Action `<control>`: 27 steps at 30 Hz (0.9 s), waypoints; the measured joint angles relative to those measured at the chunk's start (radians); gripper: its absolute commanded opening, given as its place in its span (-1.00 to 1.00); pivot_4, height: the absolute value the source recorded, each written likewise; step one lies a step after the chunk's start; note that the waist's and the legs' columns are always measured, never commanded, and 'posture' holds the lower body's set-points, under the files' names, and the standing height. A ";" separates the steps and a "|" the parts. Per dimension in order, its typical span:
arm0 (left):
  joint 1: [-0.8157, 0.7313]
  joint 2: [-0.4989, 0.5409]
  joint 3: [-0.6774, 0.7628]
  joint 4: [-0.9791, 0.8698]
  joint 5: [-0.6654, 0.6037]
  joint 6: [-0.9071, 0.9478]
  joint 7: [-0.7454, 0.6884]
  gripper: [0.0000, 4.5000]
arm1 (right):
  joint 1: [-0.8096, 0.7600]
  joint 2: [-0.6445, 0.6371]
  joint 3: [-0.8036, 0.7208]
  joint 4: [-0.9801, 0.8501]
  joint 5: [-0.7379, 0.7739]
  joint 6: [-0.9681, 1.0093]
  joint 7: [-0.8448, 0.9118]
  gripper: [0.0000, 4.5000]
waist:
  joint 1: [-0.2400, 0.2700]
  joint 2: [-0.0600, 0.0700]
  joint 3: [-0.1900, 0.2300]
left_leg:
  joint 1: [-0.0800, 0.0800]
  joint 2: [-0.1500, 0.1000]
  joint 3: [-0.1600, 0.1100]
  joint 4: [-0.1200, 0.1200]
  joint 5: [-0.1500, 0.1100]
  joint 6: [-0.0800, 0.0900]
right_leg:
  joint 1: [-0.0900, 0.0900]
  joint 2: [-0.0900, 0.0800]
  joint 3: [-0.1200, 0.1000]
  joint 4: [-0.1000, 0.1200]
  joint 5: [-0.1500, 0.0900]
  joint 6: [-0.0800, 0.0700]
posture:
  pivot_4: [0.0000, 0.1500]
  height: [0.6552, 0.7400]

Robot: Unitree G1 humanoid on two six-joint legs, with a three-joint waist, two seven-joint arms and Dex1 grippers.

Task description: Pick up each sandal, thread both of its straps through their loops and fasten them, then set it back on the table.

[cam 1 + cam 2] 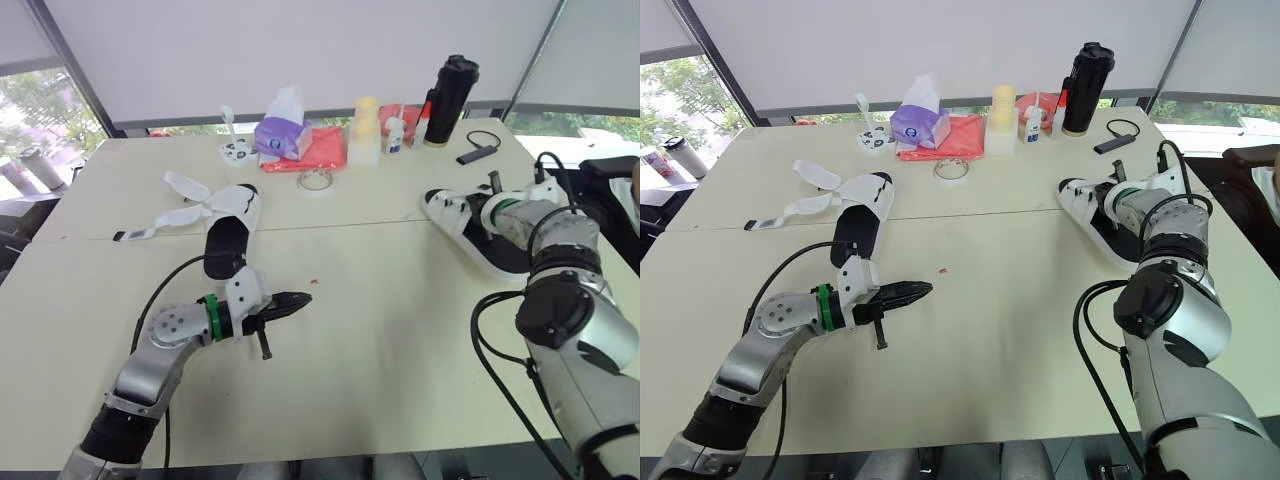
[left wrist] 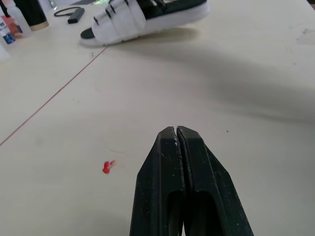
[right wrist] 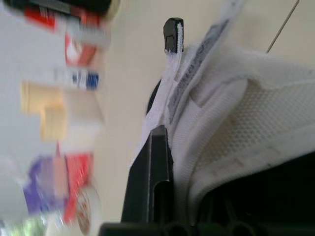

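A white sandal with a black footbed (image 1: 232, 232) lies on the left half of the table, its two straps (image 1: 185, 200) undone and spread out to the left. My left gripper (image 1: 297, 300) is held above the table just in front of it, shut and empty; its fingers (image 2: 176, 162) are pressed together. A second sandal (image 1: 462, 225) lies at the right. My right gripper (image 1: 480, 212) is at that sandal's straps. In the right wrist view one black finger (image 3: 150, 182) presses against a white strap (image 3: 197, 73) with a black end tab (image 3: 173, 33); the other finger is hidden behind it.
Along the back stand a purple tissue pack (image 1: 280, 135), a red cloth (image 1: 322, 148), a tape ring (image 1: 314, 181), a yellow bottle (image 1: 365, 130), a black flask (image 1: 450, 100) and a dark cable adapter (image 1: 480, 152). A red speck (image 1: 314, 282) lies mid-table.
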 measured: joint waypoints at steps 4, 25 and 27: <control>0.000 -0.006 -0.003 0.000 0.002 -0.001 0.000 -1.00 | 0.000 0.012 -0.024 0.000 0.036 -0.067 -0.011 -0.99 | -0.006 0.001 0.001 | 0.000 0.000 0.000 -0.001 0.000 0.000 | 0.000 0.000 0.000 0.000 0.000 0.000 | 1.00 1.00; 0.003 -0.010 -0.012 0.001 0.011 -0.003 -0.007 -1.00 | 0.118 0.147 0.001 -0.286 0.138 0.023 -0.126 0.98 | -0.029 0.002 0.001 | 0.002 0.001 0.000 0.000 0.000 0.000 | -0.001 0.000 0.001 0.004 0.000 0.000 | 1.00 1.00; 0.006 -0.010 -0.012 0.001 0.011 -0.003 -0.007 -1.00 | 0.122 0.149 0.003 -0.344 0.153 0.060 -0.148 0.99 | -0.028 0.002 0.001 | 0.002 0.001 -0.001 0.000 0.000 0.000 | -0.001 0.001 0.001 0.004 0.000 0.000 | 1.00 1.00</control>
